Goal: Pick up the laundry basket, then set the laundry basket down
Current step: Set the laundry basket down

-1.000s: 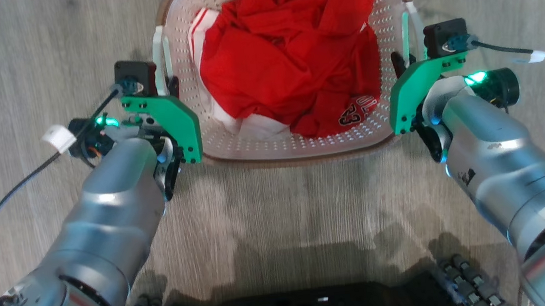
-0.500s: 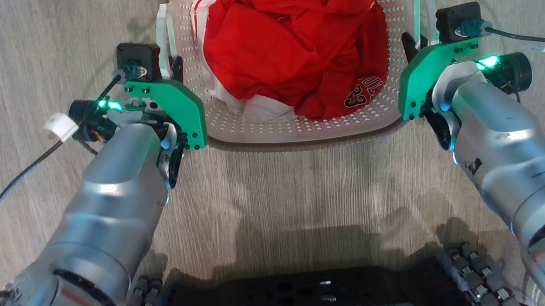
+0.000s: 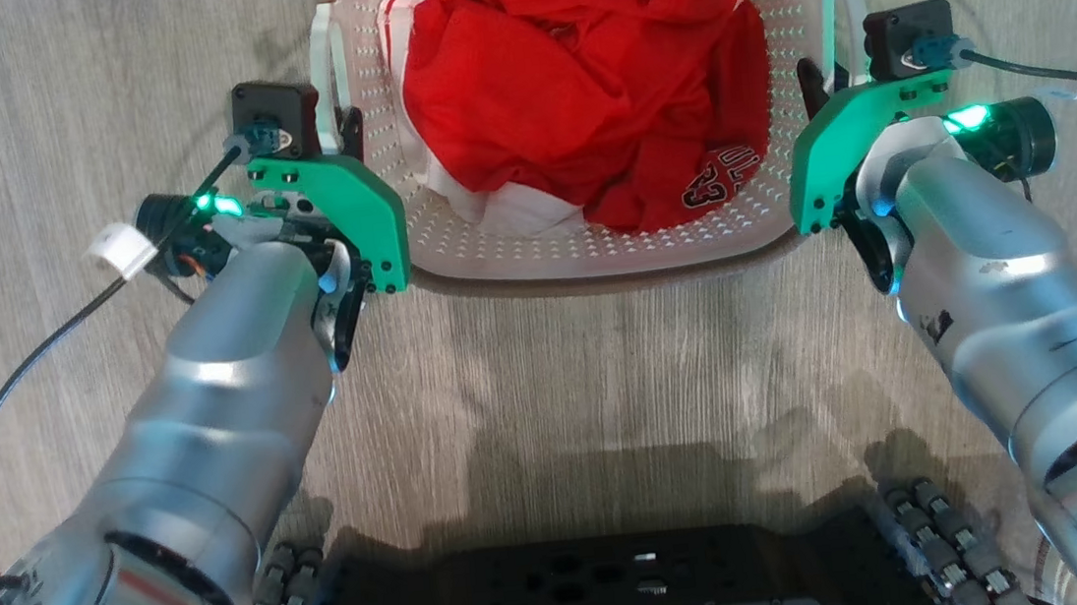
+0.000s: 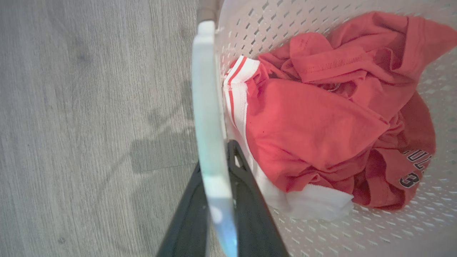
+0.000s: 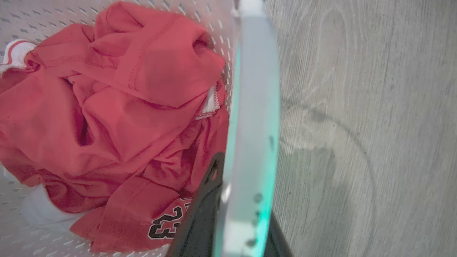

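The laundry basket (image 3: pixel 553 247) is white and perforated with a brown rim band, and sits at the top middle of the head view, full of red and white clothes (image 3: pixel 576 72). My left gripper (image 3: pixel 342 129) is shut on its left white handle (image 3: pixel 325 61). My right gripper (image 3: pixel 814 83) is shut on the right handle (image 3: pixel 834 7). In the left wrist view the handle (image 4: pixel 209 107) runs between the dark fingers of my left gripper (image 4: pixel 216 153). The right wrist view shows the other handle (image 5: pixel 253 107) clamped in my right gripper (image 5: pixel 242 171). A curved basket shadow lies on the floor, offset to the side.
Grey wood-plank floor (image 3: pixel 586 387) surrounds the basket. My own dark base with its wheels (image 3: pixel 605 583) lies along the bottom edge. Black cables (image 3: pixel 30 361) trail from both wrists.
The basket and both grippers sit higher in the picture and look slightly larger. More of my base shows, so the camera has moved too. Both grips are unchanged.
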`<state>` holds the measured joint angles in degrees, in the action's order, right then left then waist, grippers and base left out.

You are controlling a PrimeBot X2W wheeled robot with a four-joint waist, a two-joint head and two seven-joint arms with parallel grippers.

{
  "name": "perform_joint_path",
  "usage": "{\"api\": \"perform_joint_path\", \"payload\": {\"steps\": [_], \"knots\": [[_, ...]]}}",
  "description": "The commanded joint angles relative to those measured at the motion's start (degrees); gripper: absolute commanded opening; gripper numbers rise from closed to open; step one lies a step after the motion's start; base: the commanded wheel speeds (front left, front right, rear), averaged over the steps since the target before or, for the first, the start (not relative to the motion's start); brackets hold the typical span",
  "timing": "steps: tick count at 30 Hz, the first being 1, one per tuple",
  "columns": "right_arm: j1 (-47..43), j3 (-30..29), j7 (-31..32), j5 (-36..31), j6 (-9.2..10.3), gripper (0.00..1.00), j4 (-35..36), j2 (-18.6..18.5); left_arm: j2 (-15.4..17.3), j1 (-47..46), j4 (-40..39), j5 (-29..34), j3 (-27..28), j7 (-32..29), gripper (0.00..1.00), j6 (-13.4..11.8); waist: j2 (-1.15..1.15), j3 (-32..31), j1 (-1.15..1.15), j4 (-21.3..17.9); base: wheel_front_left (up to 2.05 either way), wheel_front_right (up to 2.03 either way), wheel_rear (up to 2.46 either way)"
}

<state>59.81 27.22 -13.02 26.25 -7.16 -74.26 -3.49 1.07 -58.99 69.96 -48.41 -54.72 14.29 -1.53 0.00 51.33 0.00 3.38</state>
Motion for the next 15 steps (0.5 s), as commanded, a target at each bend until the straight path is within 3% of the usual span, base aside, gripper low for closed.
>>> {"api": "perform_joint_path", "payload": {"steps": [1, 2, 3, 4, 5, 6, 8, 10, 12, 13, 15], "knots": [[-2.3, 0.68, -0.59, -0.72, -0.33, 0.28, 0.31, 0.6, 1.83, -0.19, 0.46, 0.74, 1.2, 0.71, 0.0, -0.06, 0.0, -0.01, 0.0, -0.07, 0.0, 0.0, 0.0], [-2.32, 0.71, -0.56, -0.66, -0.33, 0.34, 0.31, 0.6, 1.83, -0.14, 0.51, 0.7, 1.21, 0.71, 0.0, -0.06, 0.0, -0.02, 0.0, -0.09, 0.0, 0.0, 0.0], [-2.35, 0.73, -0.49, -0.58, -0.33, 0.38, 0.31, 0.6, 1.82, -0.1, 0.56, 0.65, 1.22, 0.71, 0.07, -0.07, 0.0, -0.05, 0.0, -0.12, 0.0, 0.0, 0.0], [-2.39, 0.75, -0.43, -0.5, -0.33, 0.42, 0.31, 0.6, 1.82, -0.05, 0.64, 0.59, 1.21, 0.71, 0.27, -0.12, 0.0, -0.09, 0.0, -0.15, 0.0, 0.0, 0.0], [-2.43, 0.78, -0.4, -0.46, -0.33, 0.47, 0.31, 0.6, 1.82, 0.05, 0.76, 0.46, 1.22, 0.71, 0.36, -0.19, 0.0, -0.14, 0.0, -0.18, 0.0, 0.0, 0.0], [-2.43, 0.78, -0.4, -0.46, -0.33, 0.47, 0.31, 0.6, 1.82, 0.05, 0.76, 0.46, 1.22, 0.71, 0.36, -0.19, 0.0, -0.14, 0.0, -0.18, 0.0, 0.0, 0.0], [-2.5, 0.78, -0.44, -0.42, -0.33, 1.0, 0.31, 0.6, 1.82, 0.28, 1.05, 0.06, 1.14, 0.71, 0.41, -0.18, 0.0, -0.28, 0.0, -0.28, 0.0, 0.0, 0.0], [-2.56, 0.64, -0.59, -0.62, -0.33, 1.0, 0.31, 0.6, 1.82, 0.47, 1.28, -0.42, 1.11, 0.69, 0.5, -0.34, 0.0, -0.45, 0.0, -0.36, 0.0, 0.0, 0.0], [-2.63, 0.45, -0.77, -0.84, -0.33, 1.0, 0.31, 0.6, 1.82, 0.63, 1.44, -0.85, 0.94, 0.6, 0.88, -0.41, 0.0, -0.7, 0.0, -0.42, 0.0, 0.0, 0.0], [-2.6, 0.36, -0.89, -0.97, -0.33, 1.0, 0.31, 0.61, 1.81, 0.72, 1.51, -1.03, 0.83, 0.59, 1.0, -0.45, 0.0, -0.85, 0.0, -0.46, 0.0, 0.0, 0.0], [-2.53, 0.13, -1.1, -1.17, -0.33, 1.0, 0.31, 0.61, 1.81, 0.92, 1.6, -1.44, 0.72, 0.6, 1.0, -0.62, 0.0, -1.28, 0.0, -0.51, 0.0, 0.0, 0.0]]}}
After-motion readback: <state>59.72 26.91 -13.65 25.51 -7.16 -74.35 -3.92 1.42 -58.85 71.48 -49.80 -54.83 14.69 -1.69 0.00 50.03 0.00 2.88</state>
